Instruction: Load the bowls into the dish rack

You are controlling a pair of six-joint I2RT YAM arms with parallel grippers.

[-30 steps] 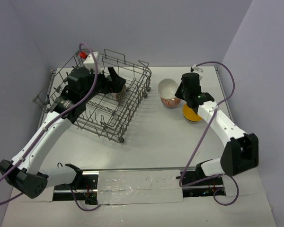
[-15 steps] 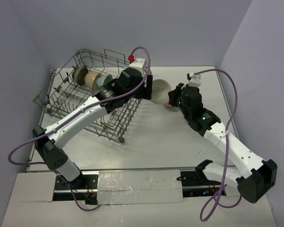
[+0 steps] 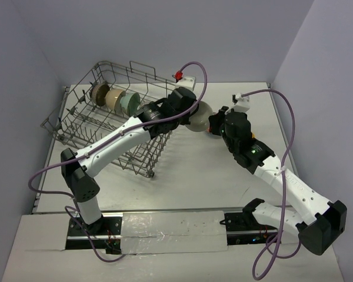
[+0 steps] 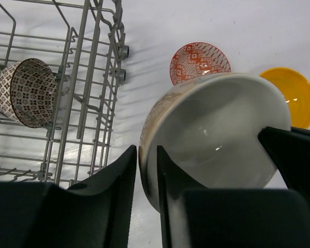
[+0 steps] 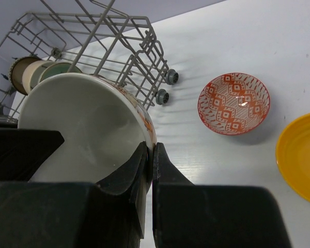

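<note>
One white table [image 3: 194, 176] is noted as the largest item. On its far left the dish rack [image 3: 76, 126] is set at an angle, with four bowls [image 3: 113, 98] stood on edge in a row between the tines at its far side, an upright stacking that the tines are judged to be meant for. The left arm [image 3: 115, 138] is extended from its near base diagonally across the rack's near right corner. The right arm [image 3: 282, 182] is stretched forward and leftward to meet it, so that both wrists are brought face to face just beyond the rack's right end. Between them the white bowl [image 3: 198, 116] is held clear of the table, tipped on edge, its hollow seen from both wrist views. A handover is judged to be in hand, since the rack lies out of the right arm's easy reach. Left unloaded on the table below are a red-patterned bowl [image 5: 233, 103] and, near it but apart, an orange-yellow bowl [image 5: 299, 155]. The right gripper [image 5: 150, 150] is pressed onto the white bowl's rim, the wall pinched between its fingers. The left gripper [image 4: 146, 155] is set astride the opposite rim — one finger outside, one inside — and is judged closed onto the wall.
</note>
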